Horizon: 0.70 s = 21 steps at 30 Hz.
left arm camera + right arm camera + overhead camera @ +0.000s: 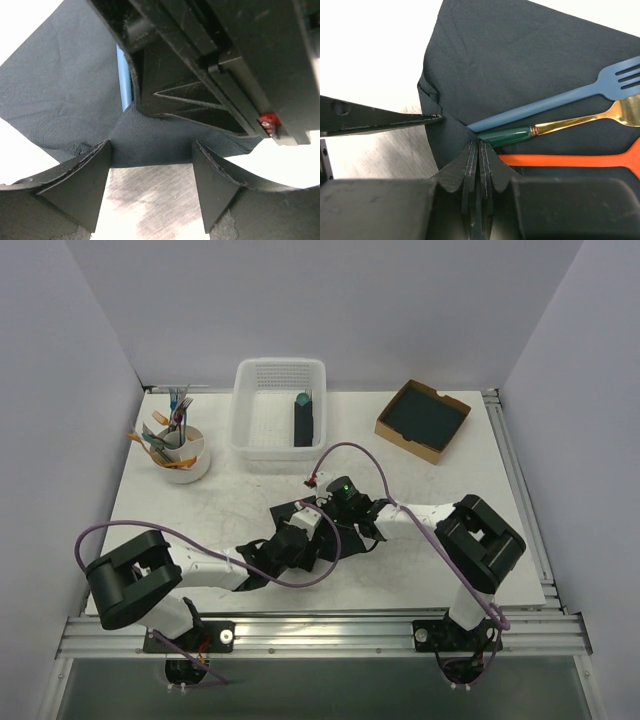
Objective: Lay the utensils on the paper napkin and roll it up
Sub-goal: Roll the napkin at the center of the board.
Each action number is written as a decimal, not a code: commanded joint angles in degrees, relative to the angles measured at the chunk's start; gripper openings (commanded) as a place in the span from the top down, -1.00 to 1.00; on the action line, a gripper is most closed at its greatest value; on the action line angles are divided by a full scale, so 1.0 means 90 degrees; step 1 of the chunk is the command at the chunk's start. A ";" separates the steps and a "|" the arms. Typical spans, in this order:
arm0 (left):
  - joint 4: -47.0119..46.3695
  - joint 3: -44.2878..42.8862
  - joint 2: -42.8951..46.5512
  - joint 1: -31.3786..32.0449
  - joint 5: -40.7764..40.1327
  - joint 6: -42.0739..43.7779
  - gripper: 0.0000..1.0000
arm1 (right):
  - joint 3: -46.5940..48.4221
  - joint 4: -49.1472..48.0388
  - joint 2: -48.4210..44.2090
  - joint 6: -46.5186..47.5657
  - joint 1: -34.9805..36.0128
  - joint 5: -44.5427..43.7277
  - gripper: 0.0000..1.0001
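A: Where are the 3 utensils [560, 160]?
B: On the napkin [520, 60], handles pointing at the right claw [479, 150] (clenched shut at the folded edge). The left claw [151, 147], spread open, sits just beside.

**LAYOUT FINDINGS: TABLE AND NAPKIN**

Along the rear of the table [480, 500], a cup [186, 468] of spare cutlery stands at left, a basket [241, 410] at centre and a box [404, 440] at right. 1 roll [303, 422] lies inside the basket, toward its right side. The paper napkin [520, 60] lies at table centre, in front of the basket. 3 utensils [555, 98] lie side by side on it, handles toward the right gripper [479, 147] at the napkin's edge. A napkin edge lies between the left gripper's [150, 150] fingers.
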State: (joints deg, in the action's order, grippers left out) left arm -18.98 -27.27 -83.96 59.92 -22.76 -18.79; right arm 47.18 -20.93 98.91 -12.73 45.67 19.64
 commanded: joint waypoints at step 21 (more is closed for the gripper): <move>0.0254 -0.0301 -0.0231 0.0100 -0.0225 -0.0139 -0.48 | -0.0467 0.1268 -0.2062 -0.1551 -0.0807 -0.1204 0.21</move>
State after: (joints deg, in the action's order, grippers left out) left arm -17.61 -28.47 -85.21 60.40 -24.03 -19.27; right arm 43.55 -15.42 85.60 -20.97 39.05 14.46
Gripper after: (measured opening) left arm 0.740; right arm 0.380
